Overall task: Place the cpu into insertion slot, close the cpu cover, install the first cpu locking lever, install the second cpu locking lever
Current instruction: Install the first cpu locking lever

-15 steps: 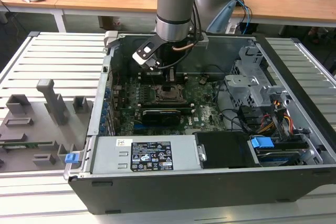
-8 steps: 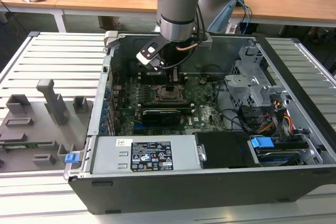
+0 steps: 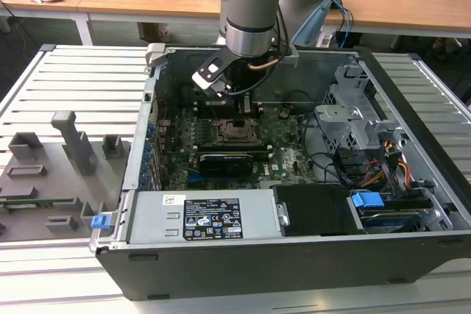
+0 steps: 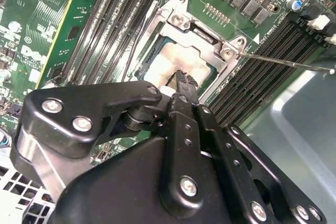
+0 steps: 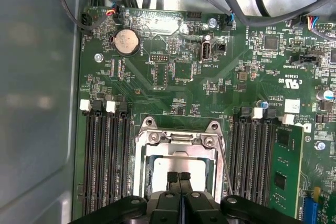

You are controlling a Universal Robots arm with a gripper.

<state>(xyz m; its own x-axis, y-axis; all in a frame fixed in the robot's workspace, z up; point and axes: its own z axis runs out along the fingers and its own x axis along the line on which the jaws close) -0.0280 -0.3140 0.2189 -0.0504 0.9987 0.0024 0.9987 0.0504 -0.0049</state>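
Down in the open computer case (image 3: 309, 255), one arm holds one gripper (image 3: 241, 117) over the green main board (image 3: 287, 134). I can count one chip (image 5: 199, 169), one socket (image 3: 236, 136), one cover plate (image 5: 178, 139) and two thin wire levers (image 5: 224, 169) beside the plate.

The exterior view takes in the whole case, a long black card (image 3: 228, 161) just in front of the socket, and a grey rack (image 3: 44, 182) on the exterior view's left. In both wrist views the two black fingers (image 5: 172, 179) are pressed together with nothing between them. Their tips are just above the chip or touching it; I cannot tell which.

The chip sits in the socket, and the silver cover plate lies down around it. Its top is dull grey, and the second wrist view shows a whitish smear across it. The first wrist view also shows one round coin battery (image 5: 126, 41) and one green memory stick (image 5: 286, 163).
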